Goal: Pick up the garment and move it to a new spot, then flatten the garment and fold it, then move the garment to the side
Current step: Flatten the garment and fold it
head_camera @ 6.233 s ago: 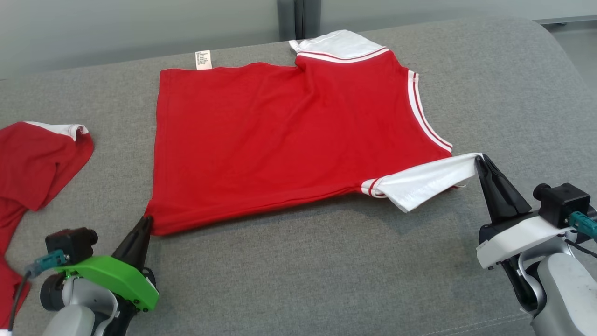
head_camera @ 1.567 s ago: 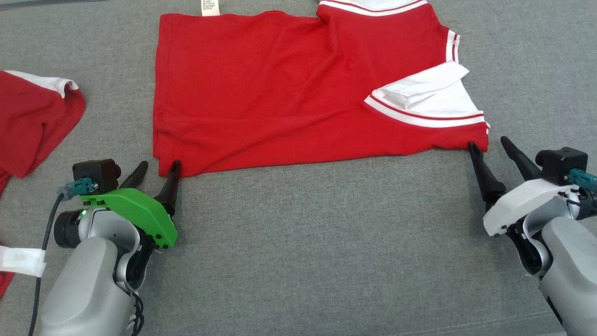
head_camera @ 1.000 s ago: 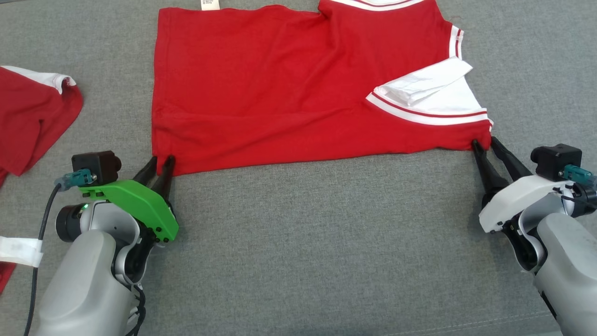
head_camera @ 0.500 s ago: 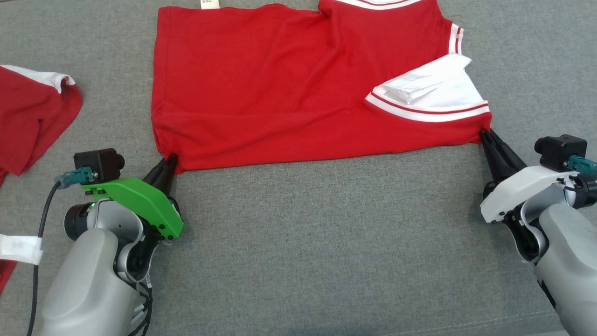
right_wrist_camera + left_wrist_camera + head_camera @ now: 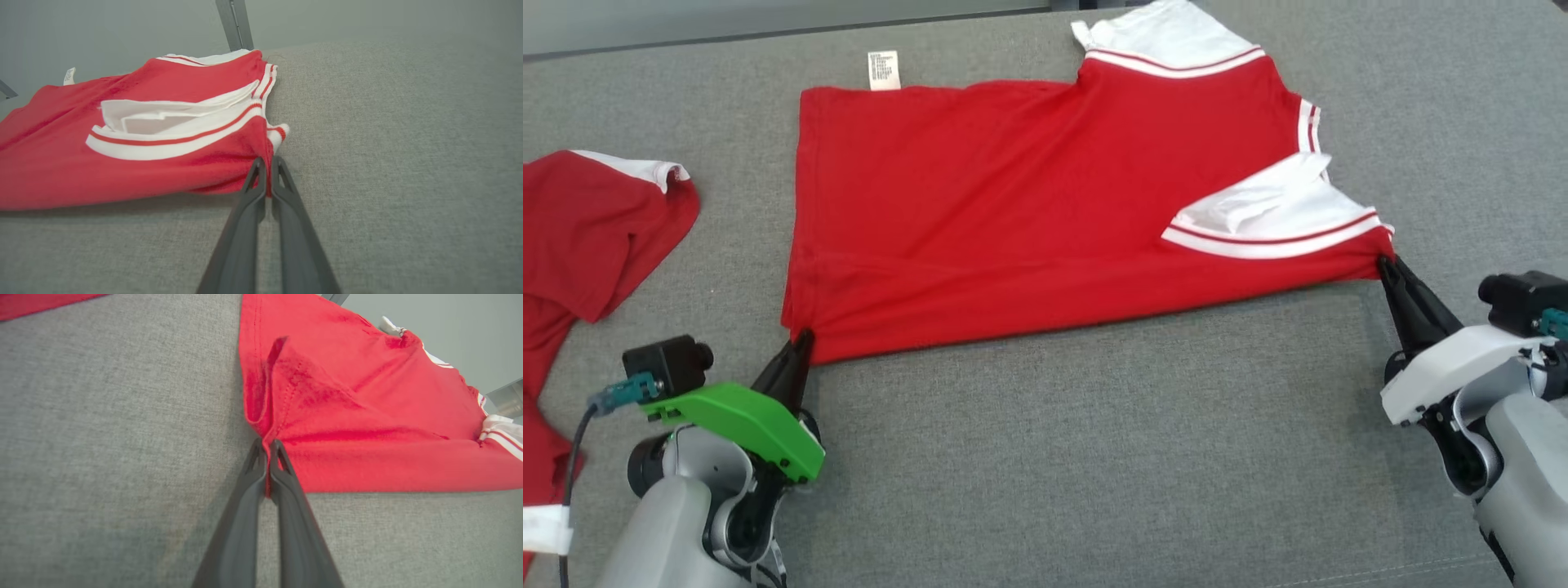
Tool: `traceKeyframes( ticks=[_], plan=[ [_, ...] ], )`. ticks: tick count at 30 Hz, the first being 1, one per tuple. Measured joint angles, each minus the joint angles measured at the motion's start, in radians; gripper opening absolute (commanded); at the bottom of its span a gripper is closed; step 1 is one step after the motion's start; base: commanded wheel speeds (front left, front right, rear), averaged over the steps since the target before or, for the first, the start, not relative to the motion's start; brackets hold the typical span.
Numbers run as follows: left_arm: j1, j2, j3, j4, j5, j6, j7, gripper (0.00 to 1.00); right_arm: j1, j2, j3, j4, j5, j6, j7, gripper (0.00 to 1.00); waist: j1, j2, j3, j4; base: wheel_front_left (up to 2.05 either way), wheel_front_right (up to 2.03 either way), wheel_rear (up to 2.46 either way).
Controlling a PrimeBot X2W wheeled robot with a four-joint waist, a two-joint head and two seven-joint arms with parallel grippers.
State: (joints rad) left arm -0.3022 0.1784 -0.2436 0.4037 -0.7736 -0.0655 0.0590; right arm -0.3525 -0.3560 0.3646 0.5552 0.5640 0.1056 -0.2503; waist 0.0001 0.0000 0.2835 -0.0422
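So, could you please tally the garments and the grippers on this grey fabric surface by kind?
Red fabric shirts with white trim: 2 (flat red shirt, pinched at both near corners; crumpled red shirt at the left).
Two-fingered dark grippers: 2 (left gripper, right gripper), jaws shut.
Total: 4.

You can't read the print on the white label [image 5: 883, 69]; it is too small. The second red garment [image 5: 588, 237] is cut off by the head view's left edge. The garment [image 5: 1013, 212] loses its far white sleeve [image 5: 1160, 33] at the top edge. 2 of its corners are hidden between the closed fingers of the left gripper [image 5: 800, 336] and right gripper [image 5: 1383, 261], perhaps only a thin fold each.
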Motion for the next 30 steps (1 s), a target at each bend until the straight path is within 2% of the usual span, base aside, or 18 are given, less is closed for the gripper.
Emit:
traceKeyframes(
  ticks=[16, 28, 29, 30],
  plan=[
    [0.283, -0.006, -0.030, -0.146, -0.012, 0.050, -0.005, 0.00, 0.307, -0.023, -0.063, -0.091, 0.052, -0.002, 0.000, 0.00, -0.0001, 0.0000, -0.086, 0.017, 0.00, 0.00, 0.00],
    [0.349, 0.006, -0.048, -0.263, -0.004, 0.090, 0.012, 0.00, 0.339, -0.039, -0.050, -0.162, 0.042, -0.002, 0.000, 0.00, -0.0001, 0.0000, -0.045, 0.007, 0.00, 0.00, 0.00],
    [0.349, 0.006, -0.048, -0.271, -0.003, 0.095, 0.012, 0.03, 0.338, -0.041, -0.045, -0.164, 0.040, -0.002, 0.000, 0.00, -0.0001, 0.0000, -0.039, 0.006, 0.00, 0.00, 0.00],
    [0.349, 0.006, -0.048, -0.281, -0.002, 0.100, 0.013, 0.24, 0.336, -0.045, -0.040, -0.168, 0.032, -0.002, 0.000, 0.26, -0.0001, 0.0000, -0.033, 0.005, 0.00, 0.00, 0.00]
  ],
)
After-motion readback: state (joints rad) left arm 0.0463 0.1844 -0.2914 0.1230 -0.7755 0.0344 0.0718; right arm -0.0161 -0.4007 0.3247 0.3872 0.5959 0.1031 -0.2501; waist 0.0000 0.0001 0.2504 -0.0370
